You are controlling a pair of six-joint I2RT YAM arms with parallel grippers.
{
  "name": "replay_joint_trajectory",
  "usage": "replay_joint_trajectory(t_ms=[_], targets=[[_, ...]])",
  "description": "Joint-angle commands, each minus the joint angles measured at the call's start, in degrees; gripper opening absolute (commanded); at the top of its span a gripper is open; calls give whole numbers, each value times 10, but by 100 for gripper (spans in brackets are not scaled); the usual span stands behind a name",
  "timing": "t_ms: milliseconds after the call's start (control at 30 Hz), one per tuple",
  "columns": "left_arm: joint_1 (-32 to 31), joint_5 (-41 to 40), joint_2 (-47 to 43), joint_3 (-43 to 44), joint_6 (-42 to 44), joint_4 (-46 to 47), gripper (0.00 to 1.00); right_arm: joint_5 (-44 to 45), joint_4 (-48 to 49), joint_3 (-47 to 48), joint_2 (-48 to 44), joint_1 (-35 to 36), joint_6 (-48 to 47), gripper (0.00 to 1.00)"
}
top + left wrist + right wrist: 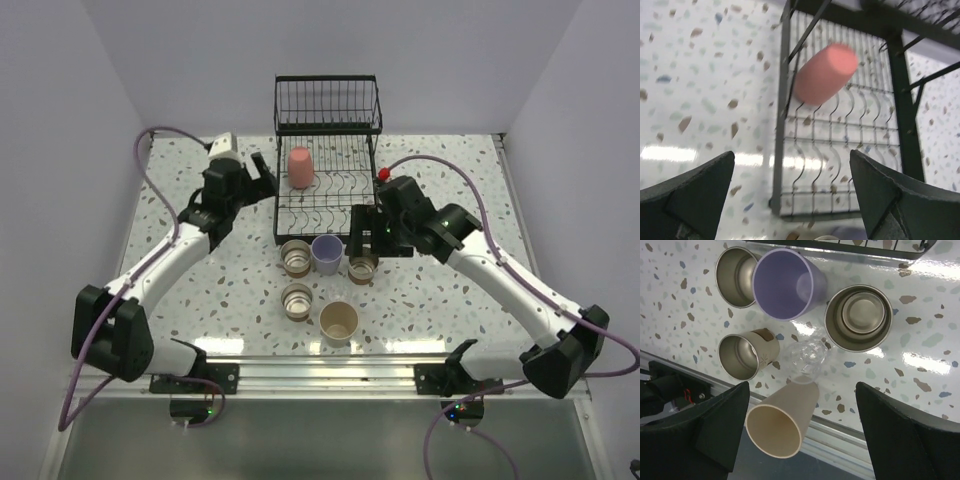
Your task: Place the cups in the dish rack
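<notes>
Both gape wide, empty: left claw (792, 167) facing coral-pink cup (825, 72), right claw (802, 390) near lavender cup (785, 285).

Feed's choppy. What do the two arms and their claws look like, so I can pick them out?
Left arm and right arm match: white tubular links between chunky black joints, each trailing a mauve cable. The left claw and right claw have broad matte-black wedge-shaped fingers. A small red knob marks the right wrist.

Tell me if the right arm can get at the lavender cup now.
Probably yes: the right arm hovers beside it, jaws open, and the lavender cup stands upright, mouth uncovered. A brown cup crowds its side, so grip the rim.
</notes>
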Motion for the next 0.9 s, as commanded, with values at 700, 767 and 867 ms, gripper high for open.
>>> replay_joint_trajectory(t_ms=[700, 767, 867], targets=[[-2, 136, -275, -158, -44, -206, 98, -15, 131, 43, 198, 13, -21, 43], [-2, 136, -279, -159, -42, -204, 98, -15, 138, 46, 205, 13, -17, 42], [-3, 141, -266, -152, -36, -200, 98, -1, 138, 52, 223, 13, -16, 41]])
